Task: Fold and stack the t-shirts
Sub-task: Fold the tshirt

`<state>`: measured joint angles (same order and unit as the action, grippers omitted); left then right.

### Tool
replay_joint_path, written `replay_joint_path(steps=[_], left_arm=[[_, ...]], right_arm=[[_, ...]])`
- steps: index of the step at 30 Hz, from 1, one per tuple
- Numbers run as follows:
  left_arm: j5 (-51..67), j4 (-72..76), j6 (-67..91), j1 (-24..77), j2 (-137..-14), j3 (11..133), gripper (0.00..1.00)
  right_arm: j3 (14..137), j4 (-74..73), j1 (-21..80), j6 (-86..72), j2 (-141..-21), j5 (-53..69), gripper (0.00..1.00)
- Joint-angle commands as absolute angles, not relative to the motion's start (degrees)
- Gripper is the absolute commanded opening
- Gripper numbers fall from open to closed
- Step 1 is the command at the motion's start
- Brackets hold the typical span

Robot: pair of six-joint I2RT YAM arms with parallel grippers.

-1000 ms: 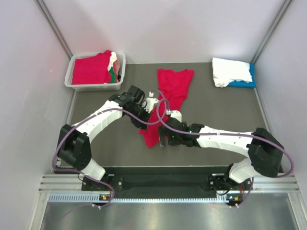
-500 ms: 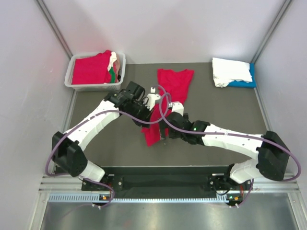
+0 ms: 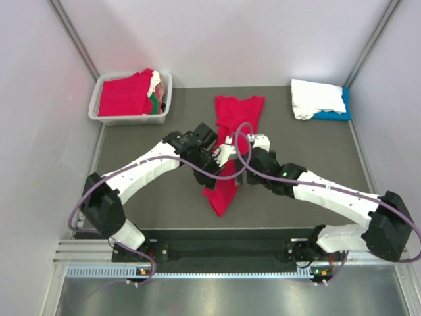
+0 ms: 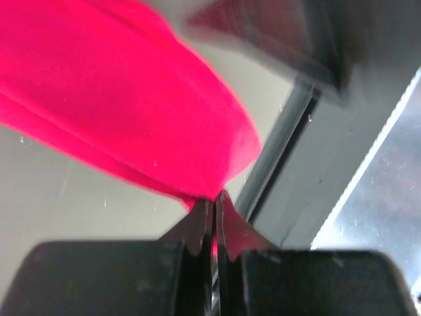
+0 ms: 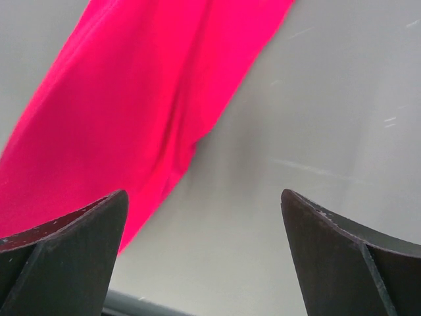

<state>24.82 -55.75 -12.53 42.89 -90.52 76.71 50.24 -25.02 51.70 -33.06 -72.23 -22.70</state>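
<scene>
The left hand (image 4: pixel 215 197) pinches an edge of the red shirt (image 3: pixel 238 115), which stretches long across the desk (image 3: pixel 316 141) right of the tub (image 3: pixel 129 120). The right hand (image 5: pixel 202 197), farther right, hovers spread wide.

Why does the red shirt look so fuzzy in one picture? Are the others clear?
Left wrist view: the red t-shirt is soft, probably too near the lens, and the top right is smeared. Right wrist view: cloth sharper, the right gripper's fingers dark and slightly soft. Top view: sharp and evenly lit.

Even bright light; wrist-cam blur.
</scene>
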Motion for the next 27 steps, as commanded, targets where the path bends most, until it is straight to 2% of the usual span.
replay_joint_path(steps=[1, 7, 8, 10, 11, 12, 14, 15, 16, 20, 27], left_arm=[[29.6, -60.0, -15.6, 43.2, -82.7, 73.7, 0.0], [37.0, -63.1, -18.9, 41.0, -78.7, 71.5, 0.0], [37.6, -63.4, -19.5, 41.1, -79.1, 71.5, 0.02], [38.1, -63.5, -20.0, 41.4, -80.9, 71.5, 0.13], [38.3, -63.8, -21.0, 41.6, -81.7, 71.8, 0.29], [38.1, -65.2, -21.6, 42.5, -82.6, 72.2, 0.36], [37.6, -67.2, -23.0, 43.3, -85.6, 74.3, 0.58], [37.4, -68.9, -23.5, 43.9, -86.5, 75.1, 0.82], [37.4, -69.3, -24.2, 43.9, -87.4, 76.4, 0.89], [33.6, -65.8, -23.0, 43.8, -84.8, 76.8, 0.94], [29.1, -57.8, -20.6, 39.0, -84.0, 74.2, 0.92]], right_arm=[[54.4, -23.6, 45.6, -28.0, -69.5, -23.6, 1.0], [57.8, -24.6, 42.7, -26.2, -71.8, -22.0, 1.0], [58.0, -24.8, 42.6, -26.4, -71.9, -22.0, 1.0], [58.3, -24.7, 42.7, -27.1, -71.9, -21.9, 0.99], [58.3, -24.6, 42.7, -27.2, -71.9, -21.8, 1.0], [58.4, -24.6, 42.8, -27.4, -72.0, -21.6, 1.0], [58.5, -24.8, 42.6, -27.9, -72.4, -21.6, 1.0], [58.7, -25.0, 42.5, -27.9, -72.9, -21.6, 1.0], [58.7, -25.0, 42.4, -27.9, -73.2, -21.5, 1.0], [58.8, -24.3, 42.1, -27.2, -74.6, -21.2, 1.0], [62.9, -23.0, 37.1, -23.8, -82.7, -17.1, 1.0]])
